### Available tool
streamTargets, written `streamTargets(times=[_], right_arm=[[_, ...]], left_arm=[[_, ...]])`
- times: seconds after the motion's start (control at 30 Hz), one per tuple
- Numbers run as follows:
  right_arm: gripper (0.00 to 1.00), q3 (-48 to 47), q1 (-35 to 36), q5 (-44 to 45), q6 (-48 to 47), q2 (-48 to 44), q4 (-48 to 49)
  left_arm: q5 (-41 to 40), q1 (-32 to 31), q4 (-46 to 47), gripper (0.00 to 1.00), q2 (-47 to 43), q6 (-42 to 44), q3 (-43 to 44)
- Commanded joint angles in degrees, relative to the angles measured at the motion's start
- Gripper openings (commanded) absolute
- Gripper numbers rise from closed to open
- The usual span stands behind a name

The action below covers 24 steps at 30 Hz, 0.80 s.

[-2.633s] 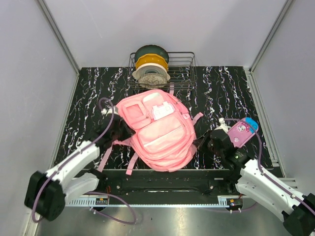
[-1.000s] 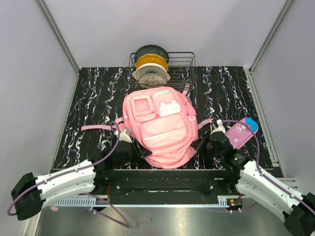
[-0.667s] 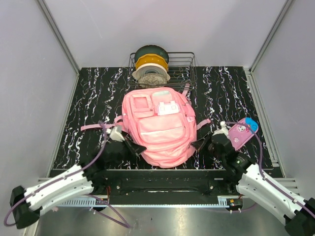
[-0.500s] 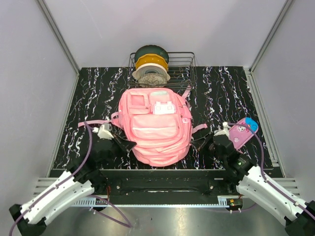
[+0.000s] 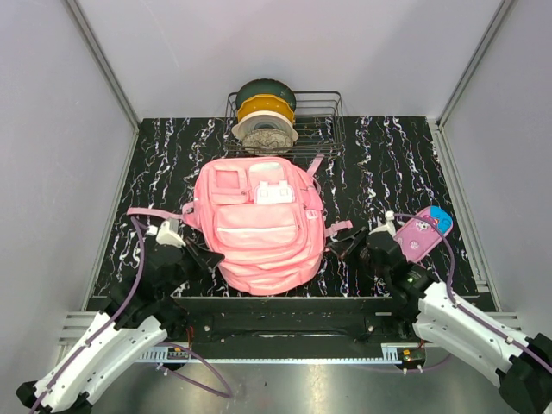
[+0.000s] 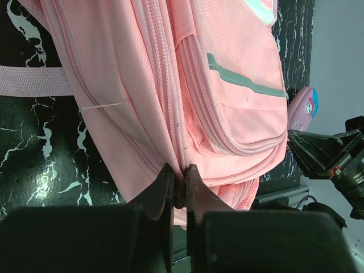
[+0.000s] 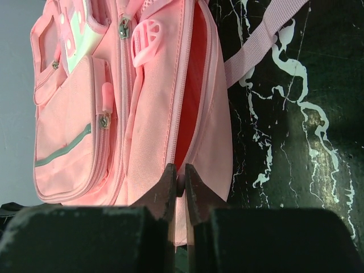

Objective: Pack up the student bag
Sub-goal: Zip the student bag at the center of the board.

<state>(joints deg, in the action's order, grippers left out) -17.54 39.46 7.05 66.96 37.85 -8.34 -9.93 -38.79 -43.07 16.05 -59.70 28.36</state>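
Fabric along the student bag's left seam is pinched in the closed left hand; the bag lies mid-worktop. Closed too, the right hand nips its open zip edge. Pull apart evenly, widening the mouth.

Wire rack of dishes at marbled table's back, pencil case right

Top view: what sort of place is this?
Probably a robot test booth: plain grey walls enclose a black marbled table, two robot arms are bolted at its near edge, and a pink backpack lies between them.
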Motion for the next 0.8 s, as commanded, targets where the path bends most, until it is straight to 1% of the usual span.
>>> streamTargets(times=[0.0, 0.1, 0.17, 0.27, 0.43, 0.5, 0.6, 0.63, 0.77], right_arm=[[0.0, -3.38, -0.7, 10.7, -4.38, 2.31, 3.06], [0.0, -3.12, -0.79, 12.2, -5.43, 3.55, 5.08], [0.0, -2.41, -1.23, 11.67, -6.23, 4.43, 9.63], [0.0, -4.95, -1.84, 11.06, -6.14, 7.93, 9.75], [0.0, -9.35, -3.69, 10.44, 2.02, 16.11, 8.69], [0.0, -10.49, -6.66, 7.56, 3.7, 19.35, 8.78], [0.0, -12.33, -9.31, 3.07, 5.28, 22.96, 10.18], [0.0, -12.86, -11.06, 2.28, 5.64, 23.84, 10.45], [0.0, -15.68, -14.41, -3.08, 5.55, 28.85, 12.64]], left_arm=[[-2.64, 1.34, -0.08, 0.0, -1.9, 3.72, 3.9], [-1.67, 1.34, 0.61, 0.0, -2.34, 4.5, 3.99], [0.09, 1.26, 0.44, 0.0, -1.91, 4.25, 4.33], [1.41, 1.34, 0.88, 0.0, -2.17, 5.03, 4.25], [3.69, 1.43, 1.93, 0.0, -2.87, 5.12, 2.84], [3.78, 1.43, 1.85, 0.0, -4.0, 4.51, 1.97], [3.96, 1.34, 0.97, 0.0, -5.85, 3.63, 0.91], [3.78, 1.34, 0.53, 0.0, -6.47, 3.28, 0.73], [4.22, 1.43, -0.26, 0.0, -8.32, 2.92, -0.23]])
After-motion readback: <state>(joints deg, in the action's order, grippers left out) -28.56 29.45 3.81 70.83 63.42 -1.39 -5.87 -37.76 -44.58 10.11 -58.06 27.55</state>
